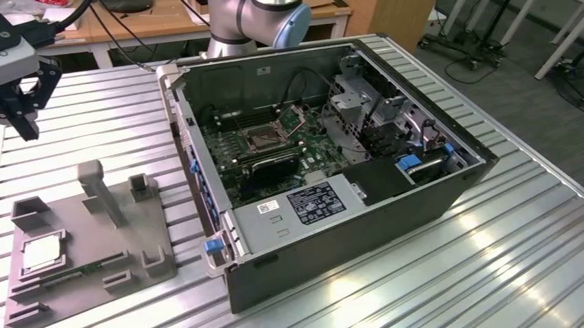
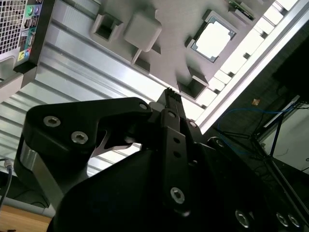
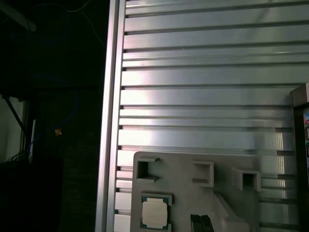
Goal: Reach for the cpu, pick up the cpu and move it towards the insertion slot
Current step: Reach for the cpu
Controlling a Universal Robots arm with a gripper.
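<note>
The cpu (image 1: 41,254) lies flat, silvery face up, in a recess of the grey holder block (image 1: 91,232) on the table at the exterior view's left. My gripper (image 1: 26,128) hangs well above the table beyond that block, apart from the chip. In both wrist views the cpu (image 3: 155,212) (image 2: 212,38) sits in its recess a little way from the fingertips (image 3: 195,223). The two dark fingers stand together with nothing between them. The insertion slot (image 1: 264,140) is the metal-framed square socket on the green board inside the open computer case (image 1: 365,225).
The holder block has upright posts (image 1: 98,191) and a thin green memory stick (image 1: 87,268) near the chip. The ribbed metal table (image 1: 511,260) ends close to the block at the exterior view's left. The case wall (image 1: 187,157) rises between block and socket. Cables hang behind.
</note>
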